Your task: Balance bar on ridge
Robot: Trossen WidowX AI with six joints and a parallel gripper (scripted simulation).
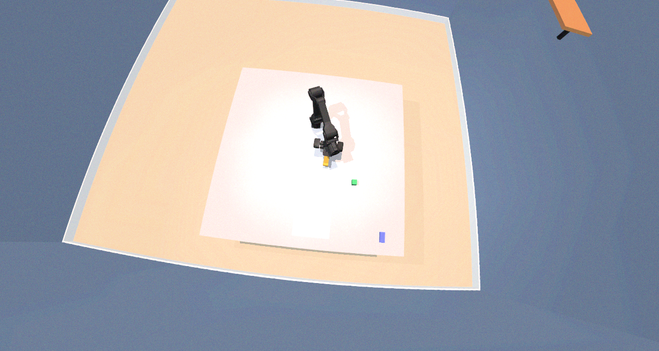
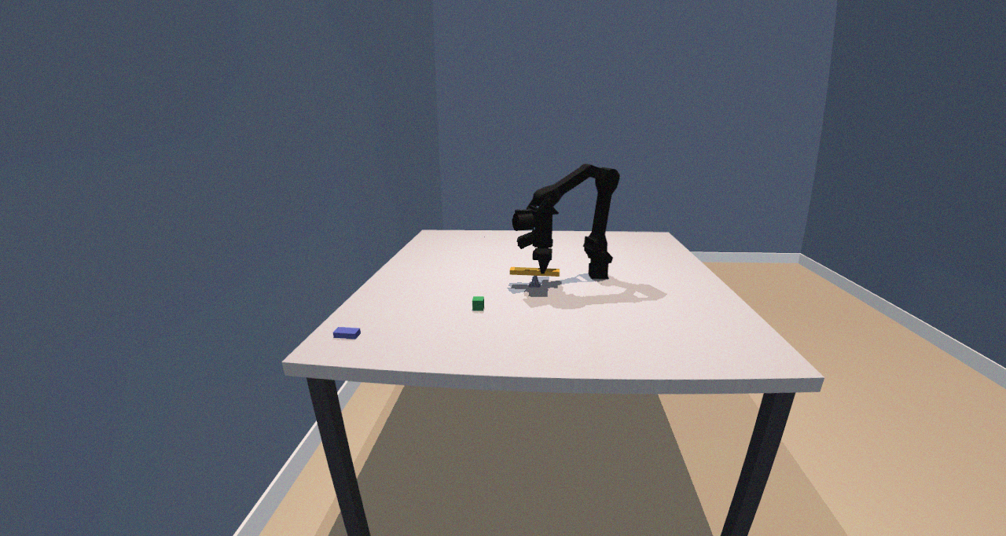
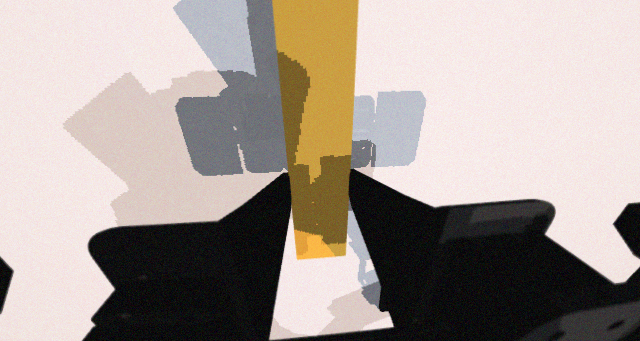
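Note:
The long yellow-orange bar looks about level in the exterior view and hangs a little above the table, with its shadows below. My gripper points down and is shut on the bar, near the end on the arm's side. In the wrist view the bar runs from between the fingertips out past the top of the picture. A small dark wedge shape shows just under the bar in the exterior view. I cannot tell for certain whether it is the ridge or a shadow. No ridge shows beside the bar in the wrist view.
A green cube stands on the white table, off the bar's far end. A flat blue block lies farther out, near a table corner. The arm's base stands behind the gripper.

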